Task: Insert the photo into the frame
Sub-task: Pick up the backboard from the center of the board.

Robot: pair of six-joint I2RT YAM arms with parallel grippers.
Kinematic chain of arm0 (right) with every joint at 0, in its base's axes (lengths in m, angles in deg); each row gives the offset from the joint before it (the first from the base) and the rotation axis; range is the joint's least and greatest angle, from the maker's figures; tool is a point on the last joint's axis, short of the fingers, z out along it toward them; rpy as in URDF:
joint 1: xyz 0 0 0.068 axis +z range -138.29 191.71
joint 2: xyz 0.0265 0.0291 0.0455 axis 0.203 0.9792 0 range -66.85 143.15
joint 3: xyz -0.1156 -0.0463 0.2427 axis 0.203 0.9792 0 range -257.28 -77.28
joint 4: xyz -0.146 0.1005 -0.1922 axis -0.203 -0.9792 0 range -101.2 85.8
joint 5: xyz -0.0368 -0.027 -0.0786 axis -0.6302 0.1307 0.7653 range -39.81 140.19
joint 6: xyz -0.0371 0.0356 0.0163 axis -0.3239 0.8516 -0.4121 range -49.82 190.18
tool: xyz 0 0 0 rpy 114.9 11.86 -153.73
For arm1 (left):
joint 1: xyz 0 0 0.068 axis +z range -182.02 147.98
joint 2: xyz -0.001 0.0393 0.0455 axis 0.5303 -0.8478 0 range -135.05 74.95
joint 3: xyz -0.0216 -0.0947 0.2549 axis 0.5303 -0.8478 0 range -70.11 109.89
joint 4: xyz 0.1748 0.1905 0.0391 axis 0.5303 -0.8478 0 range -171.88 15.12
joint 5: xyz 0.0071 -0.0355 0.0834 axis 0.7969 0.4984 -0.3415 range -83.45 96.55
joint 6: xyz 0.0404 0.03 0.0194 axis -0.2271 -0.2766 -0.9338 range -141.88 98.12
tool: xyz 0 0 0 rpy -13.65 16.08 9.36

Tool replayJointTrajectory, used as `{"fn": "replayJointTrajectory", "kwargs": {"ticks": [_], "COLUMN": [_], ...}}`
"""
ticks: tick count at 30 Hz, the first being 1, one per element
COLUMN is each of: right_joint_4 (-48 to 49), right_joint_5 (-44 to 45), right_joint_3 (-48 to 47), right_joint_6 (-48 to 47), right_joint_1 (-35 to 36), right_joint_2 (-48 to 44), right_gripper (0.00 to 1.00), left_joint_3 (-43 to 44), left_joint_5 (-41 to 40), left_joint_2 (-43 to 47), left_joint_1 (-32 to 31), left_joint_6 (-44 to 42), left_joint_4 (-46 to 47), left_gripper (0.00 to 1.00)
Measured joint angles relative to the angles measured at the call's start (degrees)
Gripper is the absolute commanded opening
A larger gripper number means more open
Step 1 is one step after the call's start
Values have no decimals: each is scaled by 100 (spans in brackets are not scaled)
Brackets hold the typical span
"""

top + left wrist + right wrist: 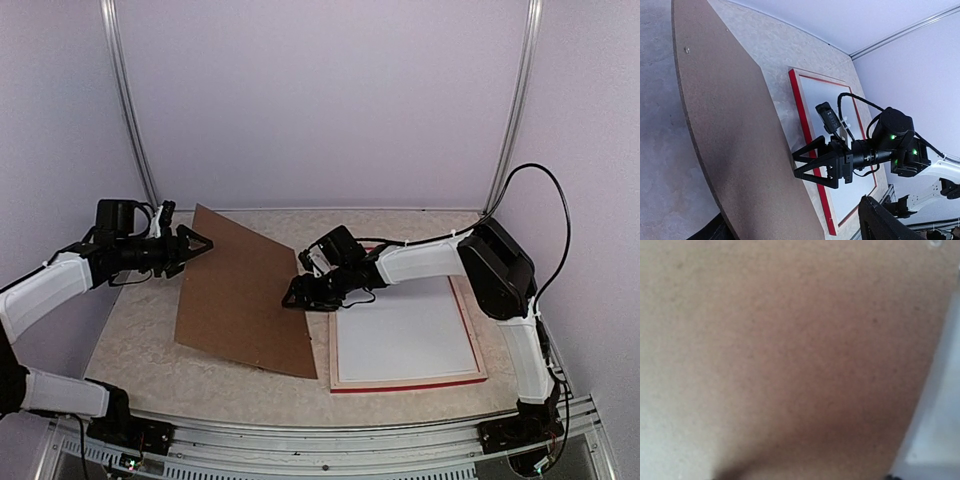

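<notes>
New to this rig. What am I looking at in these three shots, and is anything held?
Two robot arms are bolted at the near edge of a table. The wide shot comes from a fixed camera above and behind them; the other two come from cameras on each wrist.

On the table lies a red-edged frame, back side up, with white inside. Beside it a brown backing board sits tilted, its left edge raised.

The left gripper is at the board's raised far corner, the right gripper at its right edge, both with jaws spread. Whether either actually grips the board is unclear. The right wrist view shows mostly board.
</notes>
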Motion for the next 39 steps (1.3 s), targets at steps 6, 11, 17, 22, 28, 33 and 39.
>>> {"fn": "replayJointTrajectory", "kwargs": {"ticks": [6,11,17,22,28,33,39], "right_joint_4": [247,299,297,273,122,-339,-1311], "right_joint_5": [-201,-315,-317,-313,-267,-90,286], "right_joint_3": [111,146,155,155,155,61,-382], "right_joint_6": [2,2,-24,-42,-129,-387,-793], "right_joint_1": [0,13,17,17,22,48,48], "right_joint_2": [0,0,0,-11,-59,-144,-387], "right_gripper": [72,71,71,72,73,76,79], "left_joint_3": [103,581,946,1117,1340,1759,2146], "left_joint_5": [-74,-723,-1537,-1969,-2184,-2179,-2317], "left_joint_2": [-2,-24,-175,-339,-444,-444,-442], "left_joint_1": [-127,-273,-363,-529,-680,-739,-748], "left_joint_6": [101,59,13,24,111,278,472], "left_joint_4": [-79,-745,-1335,-1596,-1786,-2057,-2350], "left_gripper": [61,45,24,12,0,0,0]}}
